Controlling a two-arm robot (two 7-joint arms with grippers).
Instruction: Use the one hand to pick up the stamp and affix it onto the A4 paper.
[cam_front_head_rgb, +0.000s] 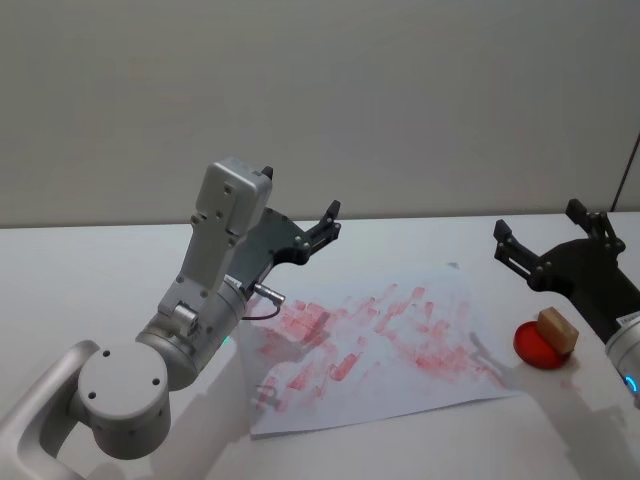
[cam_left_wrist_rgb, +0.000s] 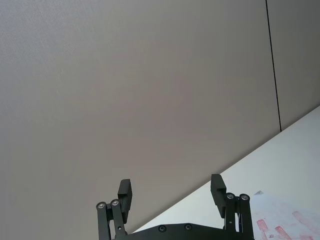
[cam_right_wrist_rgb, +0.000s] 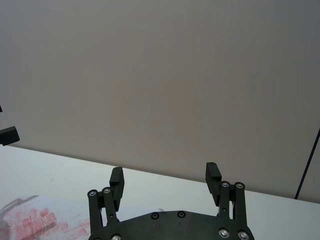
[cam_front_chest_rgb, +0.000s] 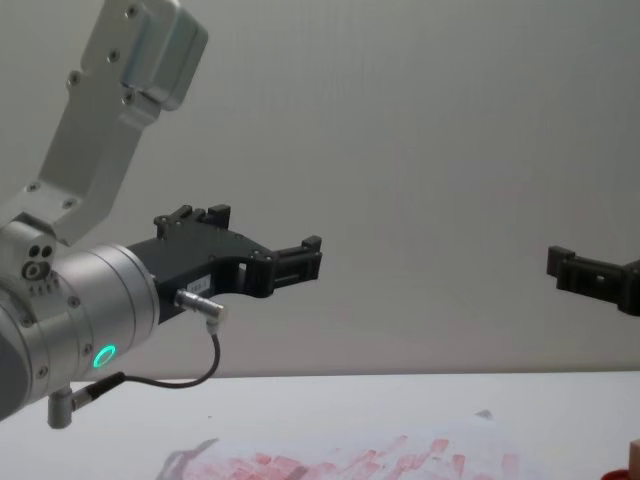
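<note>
We judge the stamp (cam_front_head_rgb: 557, 328) light, stiff wood, best pinched across its sides above the red pad (cam_front_head_rgb: 530, 346); right hand (cam_front_head_rgb: 537, 222) and left hand (cam_front_head_rgb: 330, 220) hover, jaws wide.

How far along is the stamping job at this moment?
Done: the A4 paper already bears many red prints. In hand: nothing; right gripper and left gripper hang open, raised above the table. Left: the stamp sits untouched on the red pad beside the paper, to be grasped and pressed.
</note>
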